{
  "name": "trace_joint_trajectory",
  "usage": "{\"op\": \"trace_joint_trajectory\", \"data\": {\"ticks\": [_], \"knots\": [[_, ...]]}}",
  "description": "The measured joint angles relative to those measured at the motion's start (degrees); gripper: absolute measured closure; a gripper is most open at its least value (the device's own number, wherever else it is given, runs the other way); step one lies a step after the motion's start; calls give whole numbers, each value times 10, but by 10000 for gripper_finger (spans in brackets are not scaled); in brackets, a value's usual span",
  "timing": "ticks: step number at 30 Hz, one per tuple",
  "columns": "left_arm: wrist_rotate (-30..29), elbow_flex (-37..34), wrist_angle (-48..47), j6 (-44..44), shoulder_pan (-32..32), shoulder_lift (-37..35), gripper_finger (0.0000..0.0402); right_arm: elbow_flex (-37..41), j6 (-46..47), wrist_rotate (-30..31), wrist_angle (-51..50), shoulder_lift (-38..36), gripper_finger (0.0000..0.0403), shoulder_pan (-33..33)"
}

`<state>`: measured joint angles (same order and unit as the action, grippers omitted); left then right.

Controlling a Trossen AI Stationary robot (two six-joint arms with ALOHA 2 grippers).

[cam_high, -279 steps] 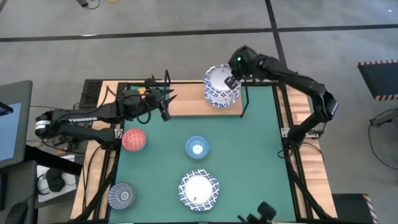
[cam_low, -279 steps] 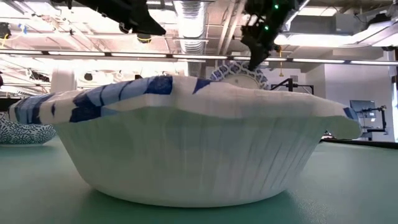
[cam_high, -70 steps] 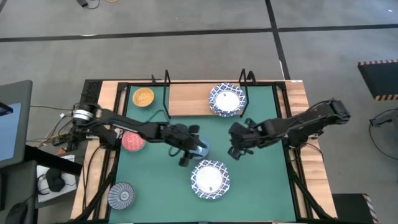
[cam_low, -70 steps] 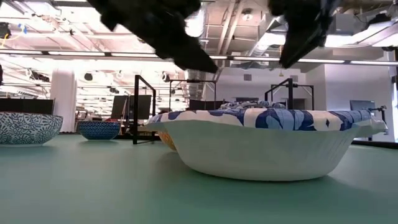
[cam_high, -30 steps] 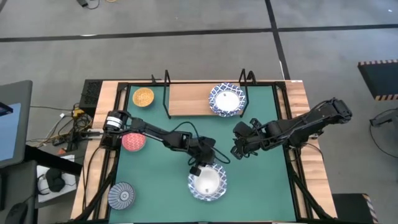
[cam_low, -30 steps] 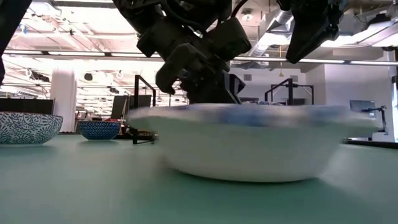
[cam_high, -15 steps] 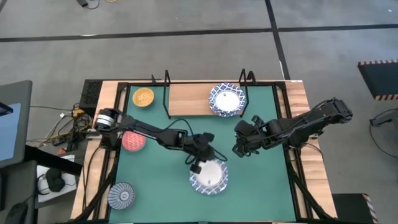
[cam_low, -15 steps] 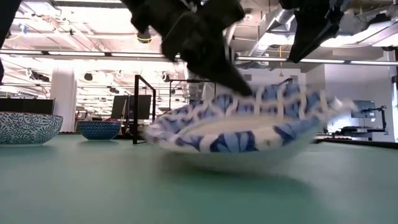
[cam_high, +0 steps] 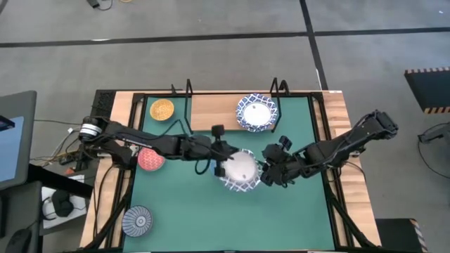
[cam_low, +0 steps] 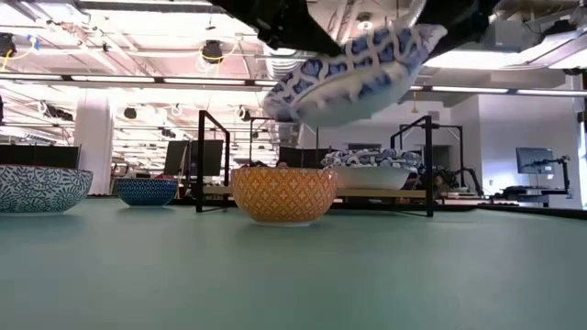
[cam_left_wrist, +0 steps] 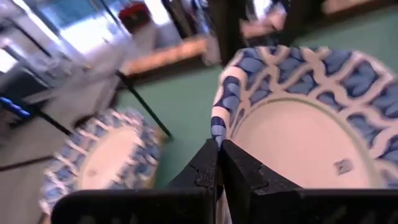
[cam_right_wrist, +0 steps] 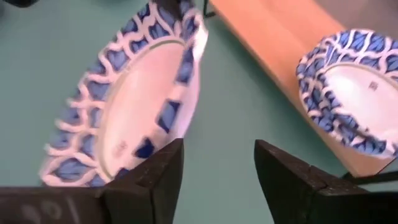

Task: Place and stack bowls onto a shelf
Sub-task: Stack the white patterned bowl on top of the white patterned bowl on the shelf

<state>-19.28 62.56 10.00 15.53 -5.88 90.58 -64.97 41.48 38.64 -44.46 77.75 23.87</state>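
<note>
My left gripper (cam_high: 223, 163) is shut on a white bowl with a blue lattice rim (cam_high: 242, 171), held tilted in the air over the middle of the green mat. My right gripper (cam_high: 271, 171) stands open just right of that bowl, one finger (cam_right_wrist: 163, 171) close to its rim; whether they touch I cannot tell. The shelf (cam_high: 214, 114), a light-wood board in a black wire frame, lies along the far edge. An orange-yellow bowl (cam_high: 162, 109) rests on the mat just left of it, and white-and-blue bowls (cam_high: 256, 112) rest on its right end. My left gripper pinches the bowl's rim (cam_left_wrist: 217, 132) between its two fingers, one inside the bowl and one outside. The fingers come from the table's left, slanting down. The bowl (cam_low: 353, 69) hangs lifted clear of the mat, tilted, its open side partly toward the right arm.
A red bowl (cam_high: 150, 159) stands on the mat's left side and a grey-blue ribbed bowl (cam_high: 136, 221) at the near left corner. In the low view an orange-patterned bowl (cam_low: 280, 194) stands on the mat below the held bowl. Black frame posts (cam_high: 188, 90) rise at the shelf.
My left gripper has taken the white-and-blue bowl by its rim, lifted it clear of the mat and carried it up and toward the far edge. The bowl sat level on the mat a second ago and now hangs tilted.
</note>
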Motion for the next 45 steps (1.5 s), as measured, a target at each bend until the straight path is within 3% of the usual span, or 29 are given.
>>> {"op": "trace_joint_trajectory", "data": {"ticks": [4,9,13,25,41,45], "knots": [[-49,-25,17,10,7,-21,401,-1,-29,29,18,1,169,-20],[-125,-29,9,39,12,-27,401,-1,-45,125,4,-5,175,-39],[-134,-29,9,48,17,-27,401,-2,-93,173,18,-12,182,-50],[-109,-29,4,20,70,-26,401,-2,-191,115,116,-12,183,-52],[-96,-29,5,70,70,-26,401,-2,-299,-25,223,14,183,-141],[-96,-29,5,84,65,-26,401,-2,-307,-31,217,14,183,-159]]}}
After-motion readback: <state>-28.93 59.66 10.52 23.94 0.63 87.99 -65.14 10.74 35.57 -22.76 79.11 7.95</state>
